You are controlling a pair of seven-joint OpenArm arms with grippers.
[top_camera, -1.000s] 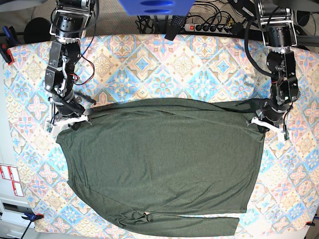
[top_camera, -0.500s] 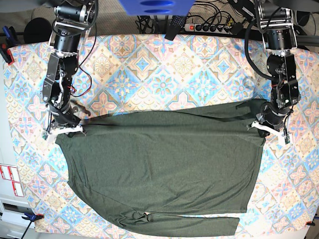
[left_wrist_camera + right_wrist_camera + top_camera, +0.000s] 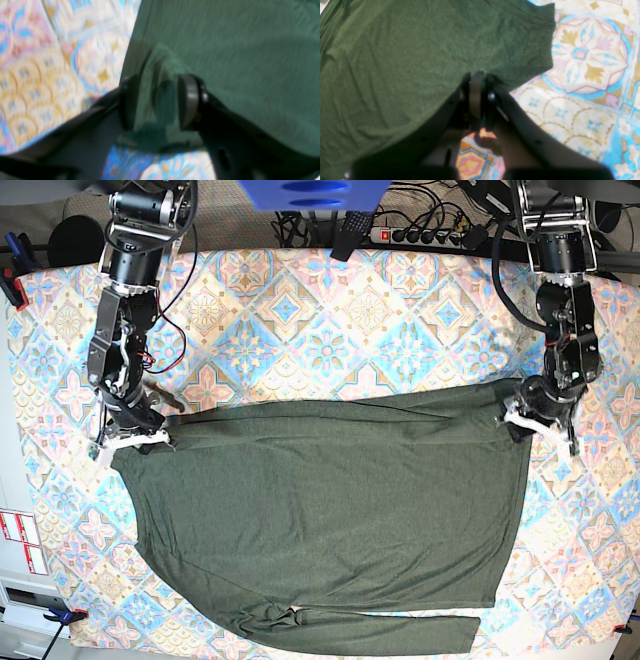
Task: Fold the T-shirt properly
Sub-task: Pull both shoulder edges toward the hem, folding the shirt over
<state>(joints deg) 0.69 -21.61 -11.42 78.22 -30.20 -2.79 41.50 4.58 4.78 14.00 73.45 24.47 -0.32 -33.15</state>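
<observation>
Spread across the patterned tablecloth (image 3: 330, 310), the T-shirt (image 3: 320, 510) lies mostly flat, its upper edge running as a long fold line from one arm to the other and a sleeve lying along its near edge.

At the left of the base view, the right gripper (image 3: 135, 438) sits on the shirt's upper corner. Its wrist view shows the jaws pressed together with the cloth's edge pinched between them, so it is clamped on the T-shirt (image 3: 395, 57).

Through the middle, the fabric shows only shallow wrinkles, and the folded edge looks roughly straight.

At the right of the base view, the left gripper (image 3: 535, 420) is at the opposite upper corner. In its wrist view the jaws stand apart, with a ridge of the T-shirt (image 3: 250, 50) between the fingertips (image 3: 188, 100) but no longer squeezed. That view is blurred, so I cannot tell whether the cloth touches either pad.

The risk, as I judge it, comes from this imbalance. With one corner free and the other held, any pull from the right arm would drag the shirt sideways and skew the fold line. The soft knit could also catch on a left pad as that arm lifts, tugging the corner up and bunching it. A slack corner may curl, leaving the fold uneven.
</observation>
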